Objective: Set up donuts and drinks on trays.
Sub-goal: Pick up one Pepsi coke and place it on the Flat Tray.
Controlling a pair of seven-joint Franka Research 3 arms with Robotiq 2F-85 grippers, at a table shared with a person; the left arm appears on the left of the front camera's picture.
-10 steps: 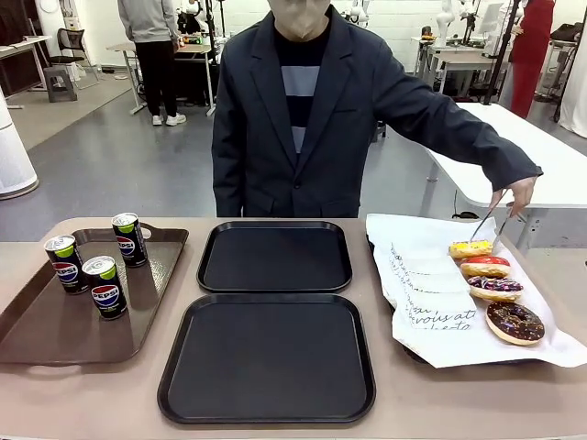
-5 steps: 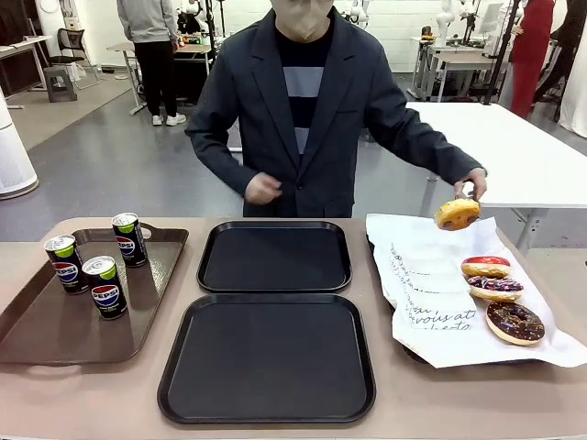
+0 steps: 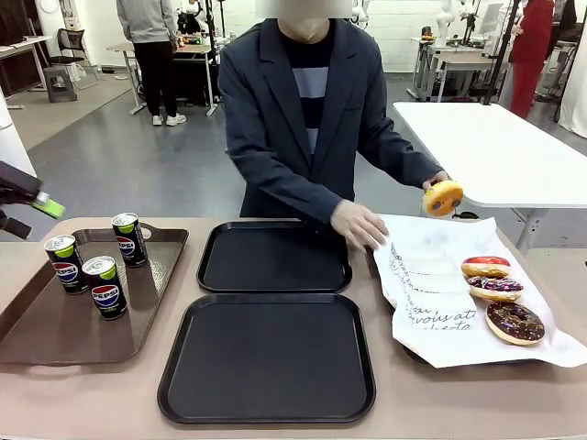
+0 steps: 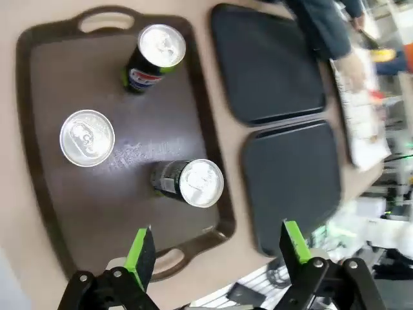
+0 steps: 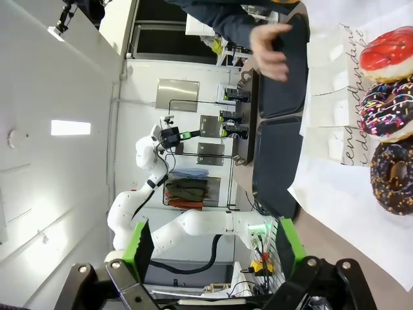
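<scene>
Since the earlier frame the left gripper (image 3: pixel 27 213) has come in at the left edge. The person has carried a yellow donut (image 3: pixel 444 197) off the paper (image 3: pixel 440 344) and dropped the other hand (image 3: pixel 359 225) to the paper's inner corner. The cans, trays and remaining donuts lie as they did. At the left, the left gripper hangs above the brown tray (image 3: pixel 55 325), its jaws spread wide with nothing between them. Three cans (image 3: pixel 107 286) stand upright close together on that tray. The chief risk is there: jaws this wide, coming down on one slim can, could clip a neighbour and tip it. A can gripped high or off-centre may also swing and topple when set down. In the middle, both black trays (image 3: pixel 266 357) are bare, so no can or donut has been set out yet. The free hand sits just beside the far tray's right corner, so an arm bringing a can to that tray could meet it. The yellow donut is in the air beyond the paper. I cannot tell how it is gripped, and a loose hold would drop it on the table. At the right, three iced donuts (image 3: pixel 495 288) lie in a row on the paper, close to touching. The right gripper (image 5: pixel 215 244) hangs near them, jaws wide and empty. Closing on one could smear the icing, crush the ring or drag the paper along.
</scene>
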